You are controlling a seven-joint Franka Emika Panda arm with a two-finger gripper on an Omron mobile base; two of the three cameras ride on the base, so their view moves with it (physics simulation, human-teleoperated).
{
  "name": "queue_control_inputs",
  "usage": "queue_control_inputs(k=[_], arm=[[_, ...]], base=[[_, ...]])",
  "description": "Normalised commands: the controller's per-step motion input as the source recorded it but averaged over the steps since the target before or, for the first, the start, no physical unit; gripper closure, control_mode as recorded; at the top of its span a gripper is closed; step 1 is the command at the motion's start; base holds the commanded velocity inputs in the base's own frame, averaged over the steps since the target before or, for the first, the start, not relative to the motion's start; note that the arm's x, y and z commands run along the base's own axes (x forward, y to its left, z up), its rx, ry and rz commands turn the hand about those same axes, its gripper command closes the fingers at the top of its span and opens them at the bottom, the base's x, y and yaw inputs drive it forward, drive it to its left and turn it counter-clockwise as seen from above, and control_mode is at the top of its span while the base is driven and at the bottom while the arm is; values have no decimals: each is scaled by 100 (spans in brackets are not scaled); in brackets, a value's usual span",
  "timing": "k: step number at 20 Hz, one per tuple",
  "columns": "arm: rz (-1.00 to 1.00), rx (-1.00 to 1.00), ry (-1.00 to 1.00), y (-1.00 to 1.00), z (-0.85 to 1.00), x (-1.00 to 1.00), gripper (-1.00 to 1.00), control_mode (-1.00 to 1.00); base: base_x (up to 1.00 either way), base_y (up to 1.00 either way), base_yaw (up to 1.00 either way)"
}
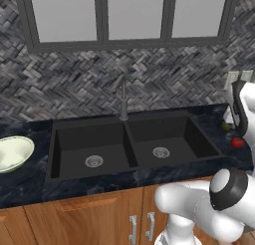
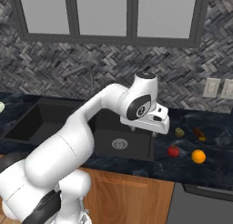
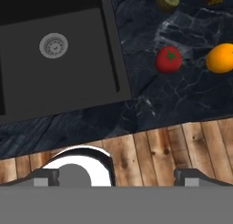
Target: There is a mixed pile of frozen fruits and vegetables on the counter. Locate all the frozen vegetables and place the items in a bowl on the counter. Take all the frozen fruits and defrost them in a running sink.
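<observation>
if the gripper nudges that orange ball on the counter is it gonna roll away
Probably yes. The orange ball looks round and smooth, and it sits free on the flat counter, so a sideways nudge would likely send it rolling. Its curved skin may also slip between narrow fingers. The tomato beside it stands apart, so it would hardly stop it.

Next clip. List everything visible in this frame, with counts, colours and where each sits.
Sink: one, black, two basins, set in the counter.
Drains: two, metal, one per basin.
Faucet: one, dark grey, behind the sink.
Bowl: one, pale greenish-white, counter left of the sink.
Tomato: one, red, counter right of the sink.
Orange: one, orange, right of the tomato.
Kiwi half: one, olive, behind the tomato.
Brown oblong item: one, right of the kiwi half.
Counter: dark marbled, over wooden cabinets.
Gripper: fingertips apart, above the counter's front edge.
</observation>
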Motion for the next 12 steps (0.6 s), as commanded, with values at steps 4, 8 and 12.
queue_control_inputs(k=[4,8,12], arm=[[0,0,0,-35,-1,0,-100,-100],[0,0,0,-41,0,0,-100,-100],[0,0,0,-37,0,0,-100,-100]], base=[[0,0,0],[0,0,0],[0,0,0]])
